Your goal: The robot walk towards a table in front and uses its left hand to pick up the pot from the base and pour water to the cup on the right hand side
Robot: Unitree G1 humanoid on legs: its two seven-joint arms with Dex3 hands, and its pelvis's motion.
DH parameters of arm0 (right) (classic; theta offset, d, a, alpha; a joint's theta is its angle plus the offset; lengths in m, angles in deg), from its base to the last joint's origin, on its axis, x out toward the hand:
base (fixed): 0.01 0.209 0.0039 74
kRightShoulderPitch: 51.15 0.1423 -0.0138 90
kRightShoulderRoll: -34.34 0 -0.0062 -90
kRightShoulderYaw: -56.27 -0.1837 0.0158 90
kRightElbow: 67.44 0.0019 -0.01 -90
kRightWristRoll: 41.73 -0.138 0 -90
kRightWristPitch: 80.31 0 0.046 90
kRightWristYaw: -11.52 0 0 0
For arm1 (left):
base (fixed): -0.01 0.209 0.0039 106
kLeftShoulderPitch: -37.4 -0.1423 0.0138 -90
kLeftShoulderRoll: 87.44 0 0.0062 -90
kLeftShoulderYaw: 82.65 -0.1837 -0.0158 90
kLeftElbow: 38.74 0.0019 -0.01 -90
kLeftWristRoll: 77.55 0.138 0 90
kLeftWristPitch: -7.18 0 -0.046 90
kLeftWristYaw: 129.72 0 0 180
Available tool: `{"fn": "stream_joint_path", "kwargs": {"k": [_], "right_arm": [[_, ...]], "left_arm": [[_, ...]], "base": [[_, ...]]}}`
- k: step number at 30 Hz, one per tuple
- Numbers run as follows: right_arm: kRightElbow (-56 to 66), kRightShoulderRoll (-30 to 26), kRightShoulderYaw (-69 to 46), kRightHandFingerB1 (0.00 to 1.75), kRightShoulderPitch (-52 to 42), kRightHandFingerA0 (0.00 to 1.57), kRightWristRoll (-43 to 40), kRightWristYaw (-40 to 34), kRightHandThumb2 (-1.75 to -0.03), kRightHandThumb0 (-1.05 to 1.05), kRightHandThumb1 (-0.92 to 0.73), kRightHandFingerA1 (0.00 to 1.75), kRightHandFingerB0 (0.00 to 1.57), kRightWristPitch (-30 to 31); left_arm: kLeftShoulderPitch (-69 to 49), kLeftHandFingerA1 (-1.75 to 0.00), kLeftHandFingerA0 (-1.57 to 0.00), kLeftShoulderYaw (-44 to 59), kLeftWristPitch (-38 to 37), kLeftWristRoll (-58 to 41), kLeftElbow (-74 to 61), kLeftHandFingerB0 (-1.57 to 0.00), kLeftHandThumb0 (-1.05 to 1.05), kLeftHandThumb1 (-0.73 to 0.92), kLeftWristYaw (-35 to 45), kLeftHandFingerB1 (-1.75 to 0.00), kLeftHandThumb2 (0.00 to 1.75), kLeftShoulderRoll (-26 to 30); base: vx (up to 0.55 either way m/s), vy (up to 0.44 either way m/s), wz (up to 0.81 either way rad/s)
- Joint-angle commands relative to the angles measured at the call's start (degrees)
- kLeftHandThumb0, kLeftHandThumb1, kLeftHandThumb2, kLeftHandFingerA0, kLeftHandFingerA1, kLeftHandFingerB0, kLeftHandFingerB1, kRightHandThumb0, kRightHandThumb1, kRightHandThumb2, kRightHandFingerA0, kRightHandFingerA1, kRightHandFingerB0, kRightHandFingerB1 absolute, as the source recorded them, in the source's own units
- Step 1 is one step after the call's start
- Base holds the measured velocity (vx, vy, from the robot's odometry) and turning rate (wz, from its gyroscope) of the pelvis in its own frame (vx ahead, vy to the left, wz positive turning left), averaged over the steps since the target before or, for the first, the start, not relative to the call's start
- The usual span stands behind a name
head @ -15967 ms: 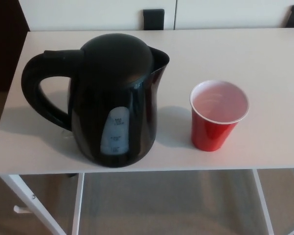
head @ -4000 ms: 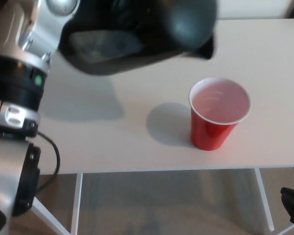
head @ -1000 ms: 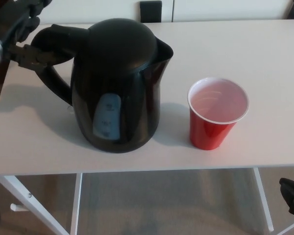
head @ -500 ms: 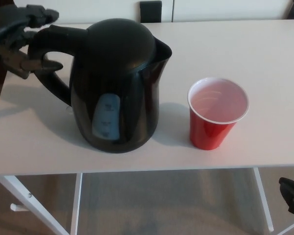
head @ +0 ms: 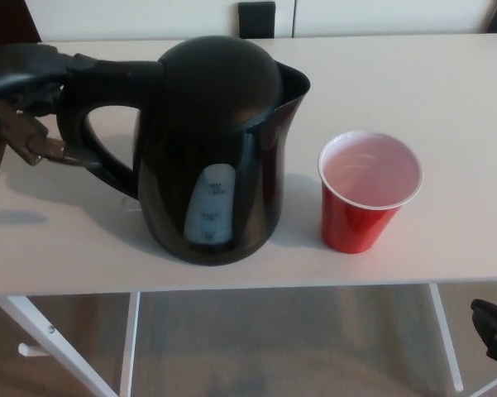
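Kettle's turned a bit since half a second ago — the black pot [head: 215, 149] now shows its water window more square-on. It sits upright on the white table [head: 446, 91], just left of the red cup [head: 368, 194]. My left hand [head: 25, 91] is at the handle, fingers apart, not gripping.

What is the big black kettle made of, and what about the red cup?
The kettle looks like smooth black plastic: it has a soft shine on its round lid and a pale see-through window low on its side. The red cup looks like thin glossy plastic, red outside and whitish inside with a rolled white rim, like a throwaway party cup. I can't be sure from a picture.
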Motion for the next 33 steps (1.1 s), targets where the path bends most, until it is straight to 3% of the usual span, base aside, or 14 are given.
{"fn": "stream_joint_path", "kwargs": {"k": [1, 7, 8, 13, 22, 23, 24, 25, 29, 30, 31, 32, 33], "right_arm": [[1.14, -0.68, -0.63, 0.52, 1.01, 0.29, -0.31, -0.82, -0.93, 0.0, -0.51, 0.56, 0.21, -0.85], [-1.38, -0.88, -0.81, 0.52, 1.1, 0.29, -0.48, 0.49, -0.93, -0.01, -0.51, 0.57, 0.2, -1.84], [-1.51, -0.82, -0.81, 0.51, 1.09, 0.3, -0.39, 0.28, -0.93, 0.01, -0.51, 0.57, 0.2, -1.54], [-3.12, -0.85, -0.4, 0.51, 1.01, 0.32, 0.45, 0.11, -0.93, 0.01, -0.51, 0.58, 0.2, -2.43], [-4.09, -1.57, 0.71, 0.5, 0.23, 0.32, 2.23, -0.98, -0.91, 0.0, -0.5, 0.57, 0.18, -3.07], [-3.89, -1.83, 0.63, 0.51, -0.13, 0.3, 2.13, -0.81, -0.91, -0.02, -0.49, 0.57, 0.18, -2.99], [-3.23, -1.83, -0.17, 0.5, -1.1, 0.27, 0.69, 0.22, -0.92, 0.0, -0.5, 0.56, 0.17, -2.45], [-2.22, -1.9, 0.0, 0.5, -2.11, 0.3, 1.32, -0.62, -0.92, -0.02, -0.5, 0.56, 0.18, -2.48], [-2.05, -2.31, -0.39, 0.51, -5.52, 0.31, 1.36, -0.18, -0.92, -0.01, -0.49, 0.56, 0.21, -3.03], [-1.95, -2.11, -0.77, 0.52, -6.45, 0.31, 0.74, 0.06, -0.91, -0.01, -0.49, 0.57, 0.22, -2.48], [-1.6, -2.08, -0.89, 0.52, -7.29, 0.3, 0.44, 0.34, -0.91, 0.0, -0.48, 0.57, 0.22, -2.0], [-1.54, -2.08, -0.86, 0.52, -7.92, 0.3, 0.45, 0.41, -0.91, 0.0, -0.48, 0.57, 0.23, -1.91], [-1.59, -2.05, -0.83, 0.52, -8.42, 0.3, 0.5, 0.37, -0.91, 0.0, -0.48, 0.57, 0.23, -1.9]], "left_arm": [[-0.26, 0.0, 0.0, 1.5, -2.93, -0.25, 1.01, 0.0, -0.86, 0.48, 3.61, 0.0, 0.57, 2.5], [-0.78, 0.0, 0.0, 5.26, -4.36, -1.78, 1.49, 0.0, -0.84, 0.49, 5.42, 0.0, 0.55, 6.2], [-1.46, 0.0, 0.0, 7.32, -5.1, -2.65, 1.07, 0.0, -0.85, 0.5, 6.07, 0.0, 0.56, 9.18], [-2.93, 0.0, 0.0, 12.58, -6.22, -4.84, 4.91, 0.0, -0.87, 0.47, 7.55, 0.0, 0.58, 13.98], [-9.0, 0.0, 0.0, 31.6, -8.2, -16.82, 19.51, 0.0, -0.72, 0.45, 13.11, 0.0, 0.54, 19.7], [-12.42, 0.0, 0.0, 35.35, -9.66, -18.94, 19.82, 0.0, -0.75, 0.5, 11.37, 0.0, 0.57, 19.43], [-17.24, 0.0, 0.0, 40.06, -10.14, -21.17, 20.12, 0.0, -0.77, 0.42, 8.72, -0.01, 0.69, 18.37], [-22.52, -0.1, 0.0, 43.4, -11.58, -21.97, 19.26, 0.0, -0.71, 0.44, 4.02, -0.03, 0.78, 16.66], [-38.78, -0.28, 0.0, 49.33, -12.38, -21.24, 13.5, 0.0, -0.55, 0.4, -6.93, -0.18, 0.76, 9.13], [-42.75, -0.28, -0.07, 50.77, -10.67, -21.01, 11.46, -0.01, -0.47, 0.53, -10.68, -0.24, 0.56, 6.04], [-45.56, -0.3, -0.1, 51.77, -9.92, -20.91, 11.94, -0.06, -0.43, 0.52, -14.68, -0.21, 0.62, 2.81], [-47.3, -0.49, -0.01, 52.41, -9.87, -20.7, 12.43, 0.0, -0.23, 0.51, -17.2, -0.48, 0.97, 0.63], [-48.54, -0.49, -0.01, 52.88, -9.91, -20.5, 12.57, 0.0, -0.23, 0.51, -18.8, -0.48, 0.97, -0.85]], "base": [[0.0, 0.0, 0.0], [0.0, 0.0, 0.0], [0.0, 0.0, 0.0], [0.0, 0.0, 0.0], [0.0, 0.0, 0.0], [0.0, 0.0, 0.0], [0.0, 0.0, 0.0], [0.0, 0.0, 0.0], [0.0, 0.0, 0.0], [0.0, 0.0, 0.0], [0.0, 0.0, 0.0], [0.0, 0.0, 0.0], [0.0, 0.0, 0.0]]}}
